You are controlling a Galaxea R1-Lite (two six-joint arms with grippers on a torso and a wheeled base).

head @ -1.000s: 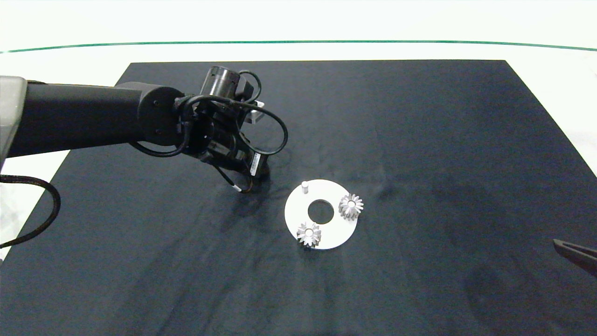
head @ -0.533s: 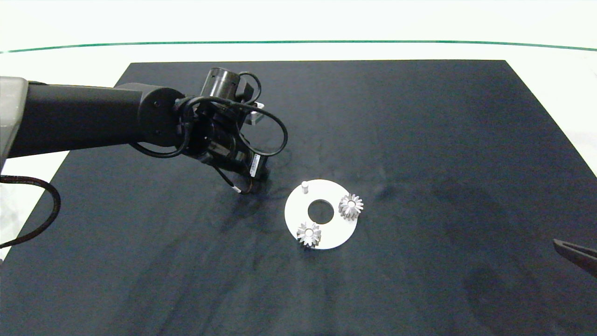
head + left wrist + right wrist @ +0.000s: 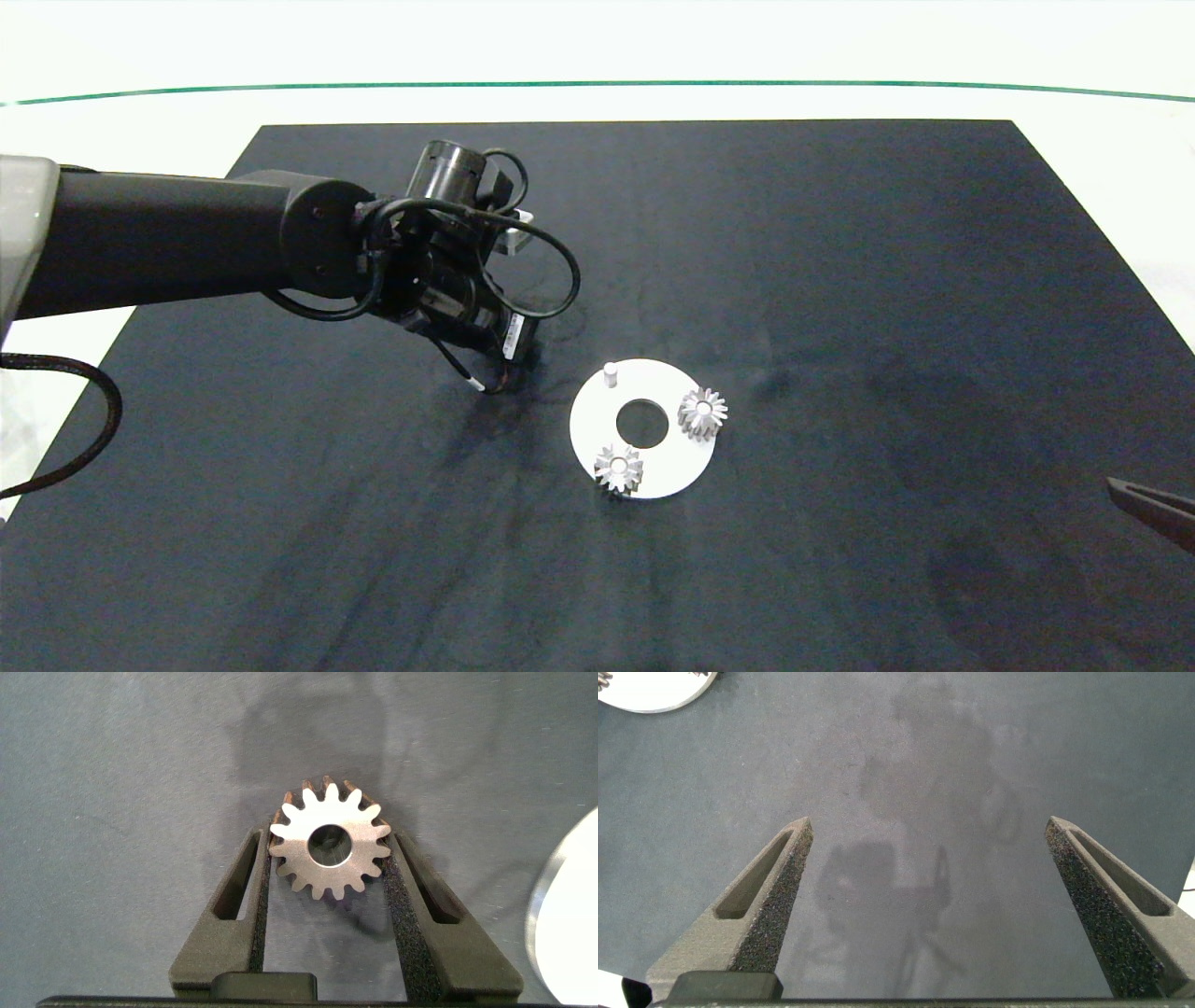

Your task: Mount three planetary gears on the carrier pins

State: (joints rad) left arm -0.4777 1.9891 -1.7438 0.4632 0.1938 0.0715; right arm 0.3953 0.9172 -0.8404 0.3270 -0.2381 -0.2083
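Clamping planetary gear (image 3: 329, 849), left gripper (image 3: 329, 873)

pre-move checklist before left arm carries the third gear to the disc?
1. Grip: left gripper shut on the third gear, pads on opposite teeth: ok.
2. Gear bore unobstructed: ok.
3. Target free: bare pin stands empty on the white disc: ok.
4. Other pins: two seated gears in place: ok.
5. Right gripper open, parked at the mat's right edge, clear of the disc: ok.
6. Gear lifted off the mat: cannot tell.
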